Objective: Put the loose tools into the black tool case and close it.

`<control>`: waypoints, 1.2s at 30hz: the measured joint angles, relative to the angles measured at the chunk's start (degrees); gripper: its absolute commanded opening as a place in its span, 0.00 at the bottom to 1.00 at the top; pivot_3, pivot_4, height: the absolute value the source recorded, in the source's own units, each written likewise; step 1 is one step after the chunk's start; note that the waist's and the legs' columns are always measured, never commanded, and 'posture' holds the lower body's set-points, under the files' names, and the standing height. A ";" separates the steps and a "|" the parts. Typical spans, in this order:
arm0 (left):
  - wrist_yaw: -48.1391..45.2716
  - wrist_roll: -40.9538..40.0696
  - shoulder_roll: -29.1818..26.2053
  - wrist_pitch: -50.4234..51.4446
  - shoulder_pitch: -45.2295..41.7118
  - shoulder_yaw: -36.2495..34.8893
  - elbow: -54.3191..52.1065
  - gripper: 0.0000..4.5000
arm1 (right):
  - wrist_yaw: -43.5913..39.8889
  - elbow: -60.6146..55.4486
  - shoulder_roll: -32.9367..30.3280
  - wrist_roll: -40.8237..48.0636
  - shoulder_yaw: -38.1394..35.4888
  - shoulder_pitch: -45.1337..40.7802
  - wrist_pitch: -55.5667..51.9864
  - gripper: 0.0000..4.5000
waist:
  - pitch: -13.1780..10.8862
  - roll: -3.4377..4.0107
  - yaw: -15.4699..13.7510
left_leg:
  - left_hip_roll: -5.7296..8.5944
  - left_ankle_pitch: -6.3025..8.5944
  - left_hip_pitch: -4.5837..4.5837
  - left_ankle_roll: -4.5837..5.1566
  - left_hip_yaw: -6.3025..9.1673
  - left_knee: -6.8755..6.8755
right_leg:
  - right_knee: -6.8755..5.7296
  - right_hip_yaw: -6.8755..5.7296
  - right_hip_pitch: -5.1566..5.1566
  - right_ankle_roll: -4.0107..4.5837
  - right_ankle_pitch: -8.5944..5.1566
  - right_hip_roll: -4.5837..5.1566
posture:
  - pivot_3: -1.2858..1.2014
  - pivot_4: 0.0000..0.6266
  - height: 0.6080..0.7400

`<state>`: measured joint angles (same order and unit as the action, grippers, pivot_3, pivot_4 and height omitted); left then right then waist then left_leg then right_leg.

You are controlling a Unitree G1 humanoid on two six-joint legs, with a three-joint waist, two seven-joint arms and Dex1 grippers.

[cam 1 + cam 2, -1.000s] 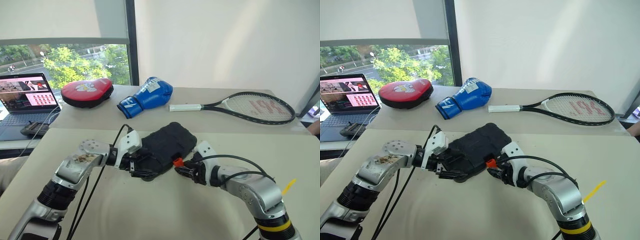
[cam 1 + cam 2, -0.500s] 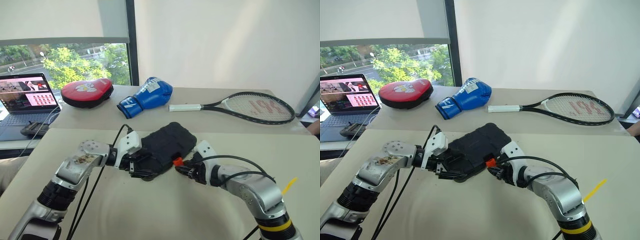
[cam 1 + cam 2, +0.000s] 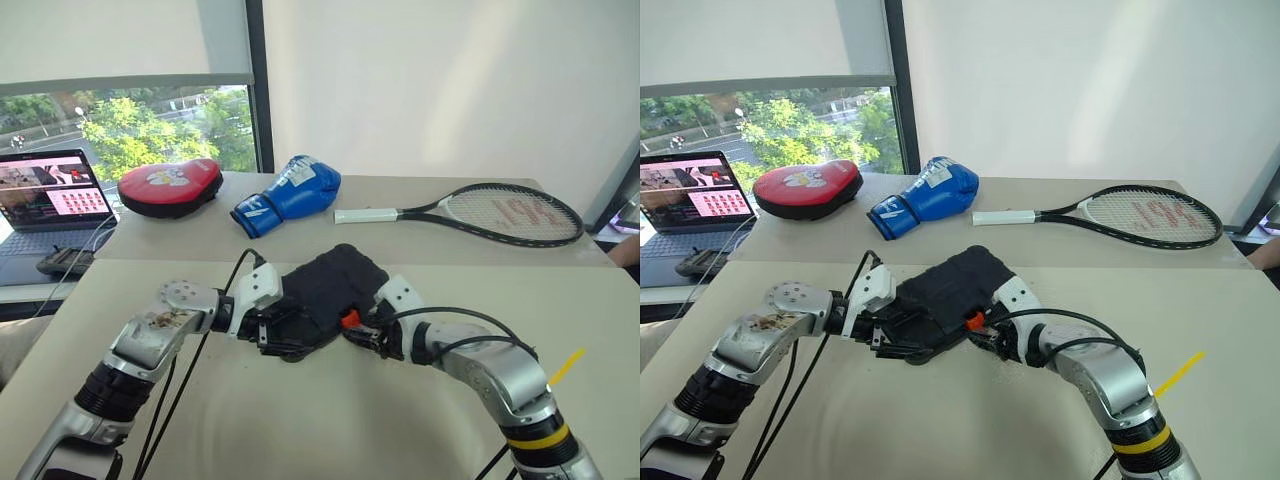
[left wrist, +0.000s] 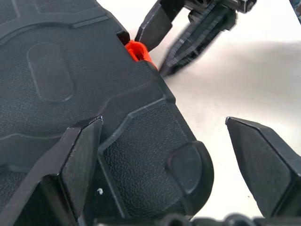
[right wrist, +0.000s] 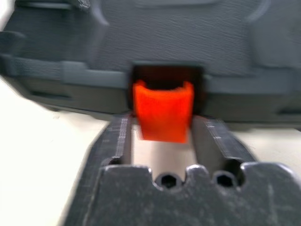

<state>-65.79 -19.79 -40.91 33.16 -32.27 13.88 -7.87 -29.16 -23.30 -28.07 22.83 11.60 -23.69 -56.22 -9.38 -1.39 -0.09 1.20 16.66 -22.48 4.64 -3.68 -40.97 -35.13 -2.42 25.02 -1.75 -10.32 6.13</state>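
- A laptop with its screen lit sits at the far left edge, next to a window.
- A red pad lies at the back of the tabletop.
- A blue boxing glove lies just to the right of the red pad.
- The left claw has its 2 fingers spread wide apart. One finger rests on top of the black tool case and the other is out past its corner.
- The black tool case lies shut in the middle of the tabletop, between the 2 claws.
- A small orange latch sticks out of the case's near edge.
- The right claw is right at the latch. Its 2 fingers are a little apart, with the latch between them. It is hard to tell if they squeeze it.
- A tennis racket lies at the back right, well away from the case.
- A thin yellow strip lies on the tabletop at the far right.
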 measured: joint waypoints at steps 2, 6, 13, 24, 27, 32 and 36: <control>0.00 0.00 0.22 0.19 0.02 0.09 -0.18 1.00 | -0.87 -1.76 -2.12 0.35 -0.27 0.71 -0.13 0.75 | 0.00 0.00 -0.16 | 0.01 0.00 0.00 0.00 0.00 -0.02 | -0.01 0.01 -0.01 0.00 0.00 0.02 | 0.52 0.24 1.00; -0.01 -0.02 0.27 0.42 0.16 0.00 -0.33 1.00 | -2.85 -6.73 -7.78 2.47 -5.59 2.63 -2.43 0.57 | 0.02 0.01 -0.52 | 0.01 0.00 0.04 -0.01 -0.01 -0.02 | 0.07 0.02 -0.08 0.00 0.00 0.05 | 0.52 0.24 1.00; 0.39 0.31 0.31 0.55 0.19 -0.14 -0.11 1.00 | -6.76 -6.95 -11.21 4.86 -1.85 1.78 -5.94 0.04 | 0.02 0.02 -0.42 | -0.02 0.06 0.15 0.09 0.00 0.01 | 0.06 0.04 -0.14 0.02 0.00 0.03 | 0.52 0.24 1.00; 1.01 0.66 0.70 0.91 -0.03 -0.17 -0.30 1.00 | -13.21 17.53 -5.22 -6.47 14.32 -16.59 3.12 0.01 | 0.02 0.02 0.02 | -0.01 -0.17 0.10 -0.29 -0.02 0.01 | 0.04 0.03 -0.08 0.04 0.02 0.00 | 0.52 0.24 1.00; 1.14 0.65 0.71 0.95 0.20 -0.21 -0.52 1.00 | -16.02 20.09 -4.97 -8.06 14.81 -18.14 5.02 0.01 | 0.02 0.02 0.32 | -0.02 -0.15 0.10 -0.25 -0.02 0.02 | 0.02 0.04 -0.06 0.04 0.02 0.00 | 0.52 0.24 1.00; 2.09 0.45 1.58 -0.35 2.28 -1.48 -1.39 1.00 | -18.50 15.75 -7.44 -8.48 12.89 -15.97 7.84 0.01 | 0.03 0.03 0.47 | -0.03 -0.15 0.07 -0.26 0.00 0.09 | 0.02 0.04 -0.01 0.04 0.01 0.05 | 0.52 0.24 1.00; 4.60 -3.82 5.33 0.16 6.17 -6.50 -2.02 1.00 | -17.07 6.51 -7.76 -5.52 2.47 -6.66 11.24 0.17 | 0.03 0.03 0.09 | -0.04 -0.16 -0.12 -0.30 0.03 0.08 | 0.08 0.03 0.12 0.03 0.02 0.11 | 0.52 0.24 1.00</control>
<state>-61.19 -23.62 -35.57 33.32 -26.10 7.38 -9.90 -46.23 -16.79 -35.83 17.31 14.07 -30.35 -44.98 -9.36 -1.36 0.00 1.16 16.49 -22.60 4.34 -3.65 -40.89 -35.06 -2.39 25.14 -1.73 -10.31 6.24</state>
